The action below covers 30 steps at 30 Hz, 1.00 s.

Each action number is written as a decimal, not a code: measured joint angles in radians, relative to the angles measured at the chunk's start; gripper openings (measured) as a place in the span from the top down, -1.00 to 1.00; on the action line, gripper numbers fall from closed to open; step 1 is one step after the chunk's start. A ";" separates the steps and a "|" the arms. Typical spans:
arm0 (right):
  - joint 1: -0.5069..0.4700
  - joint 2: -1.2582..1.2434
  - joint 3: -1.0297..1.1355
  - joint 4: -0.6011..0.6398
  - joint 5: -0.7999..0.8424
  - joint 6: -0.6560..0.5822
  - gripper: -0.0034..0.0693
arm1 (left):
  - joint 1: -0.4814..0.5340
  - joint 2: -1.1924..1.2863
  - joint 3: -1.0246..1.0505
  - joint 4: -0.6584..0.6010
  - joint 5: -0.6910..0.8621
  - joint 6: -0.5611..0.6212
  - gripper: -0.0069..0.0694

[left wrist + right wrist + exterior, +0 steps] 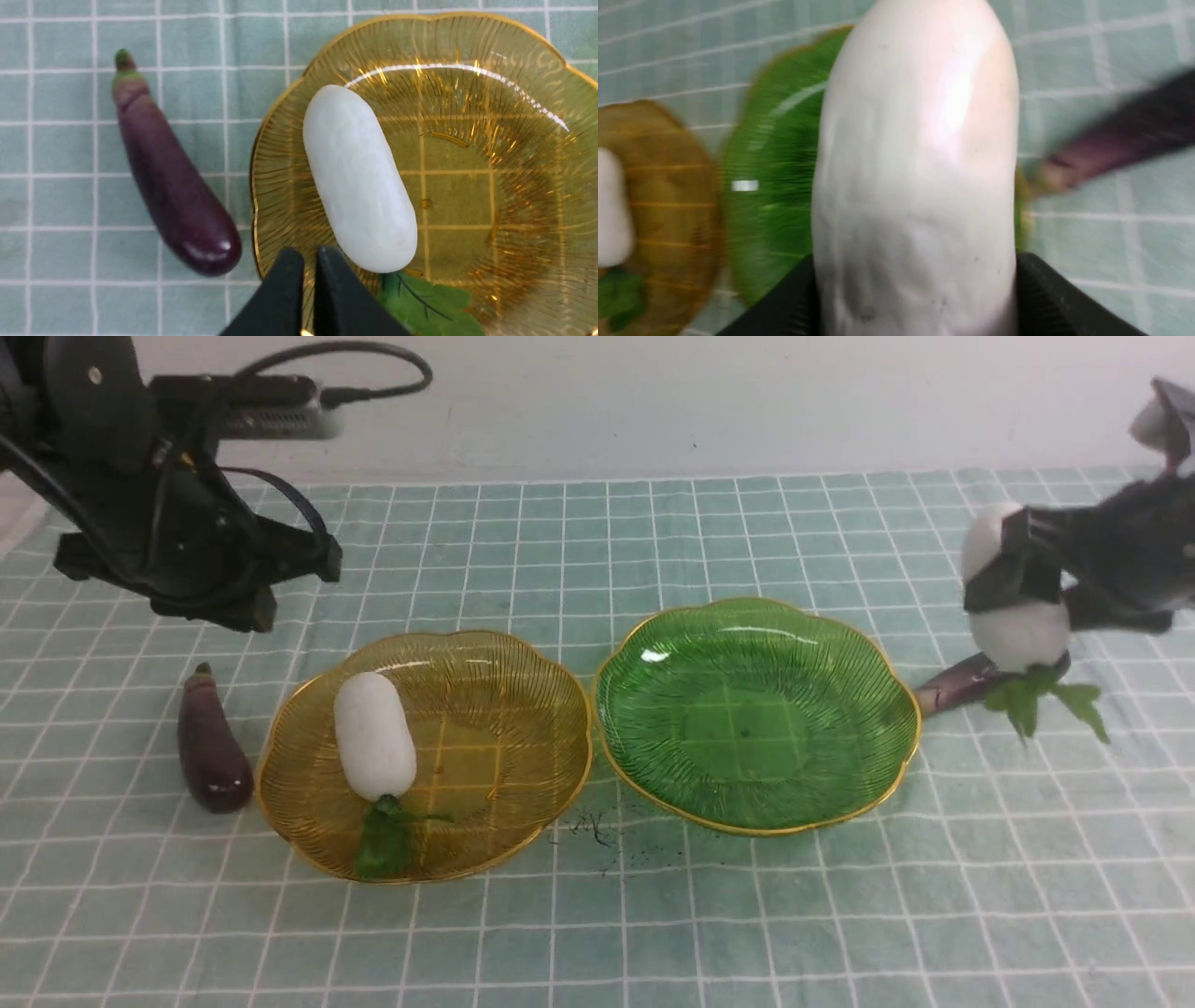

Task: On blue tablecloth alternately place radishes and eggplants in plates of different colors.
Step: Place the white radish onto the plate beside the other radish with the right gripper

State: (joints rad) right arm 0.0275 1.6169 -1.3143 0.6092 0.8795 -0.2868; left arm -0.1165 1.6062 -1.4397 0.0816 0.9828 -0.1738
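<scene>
Pinching a radish (pixel 1022 637) at frame right, our R hand (pixel 1016 586) hangs over an eggplant (pixel 962 681); L hand (pixel 322 560), upper left, is pressed together; 2nd radish (pixel 375 735) on yellow plate (pixel 523 709).

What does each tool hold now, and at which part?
The right tool grips a white radish around its middle. The left tool is shut and holds nothing.
</scene>
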 joint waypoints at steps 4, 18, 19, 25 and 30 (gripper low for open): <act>0.176 0.030 -0.015 0.154 -0.047 -0.128 -0.33 | 0.101 -0.057 0.038 -0.051 0.033 -0.006 0.78; 0.527 0.480 -0.392 0.210 -0.136 -0.155 -0.33 | 0.400 -0.006 0.182 -0.473 -0.044 0.241 0.78; 0.531 0.512 -0.424 0.210 -0.128 -0.151 -0.33 | 0.400 -0.002 0.182 -0.479 -0.044 0.251 0.77; 0.535 0.619 -0.533 0.201 -0.080 -0.114 -0.38 | 0.400 0.029 0.182 -0.490 -0.048 0.292 0.51; 0.535 0.627 -0.577 0.164 -0.035 -0.108 -0.69 | 0.400 0.032 0.182 -0.491 -0.092 0.292 0.06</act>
State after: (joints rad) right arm 0.5623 2.2438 -1.8913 0.7732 0.8447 -0.3944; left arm 0.2836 1.6378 -1.2582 -0.4094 0.8904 0.1182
